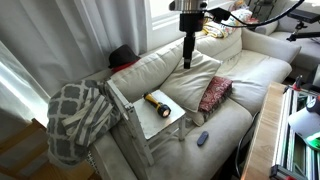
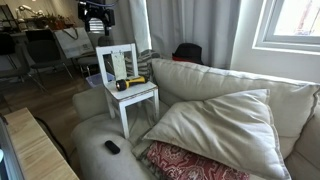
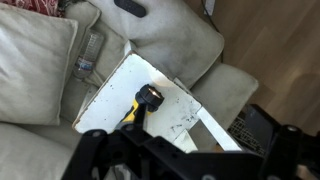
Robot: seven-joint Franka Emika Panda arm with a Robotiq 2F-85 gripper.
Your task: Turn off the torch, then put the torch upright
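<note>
The torch (image 1: 157, 103) is laid flat on the white chair, beside a checked blanket (image 1: 78, 112). The pincer (image 1: 188, 62), blurred in the wrist view, is fully open.

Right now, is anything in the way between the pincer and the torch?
No, nothing I can see. The pincer hangs high in open air, and the torch lies on its side on the white chair seat with nothing over it.

Holds a cream sofa (image 1: 245, 72) piled with big pale cushions (image 2: 225, 125) and a red patterned pillow (image 1: 214, 93). Backs onto grey curtains (image 1: 60, 40) and a bright window (image 2: 295, 25). Carries a small white chair (image 2: 118, 62) at one end, beside a grey-and-white patterned blanket (image 1: 75, 115). Meets wooden floor (image 3: 270, 40) alongside.
</note>
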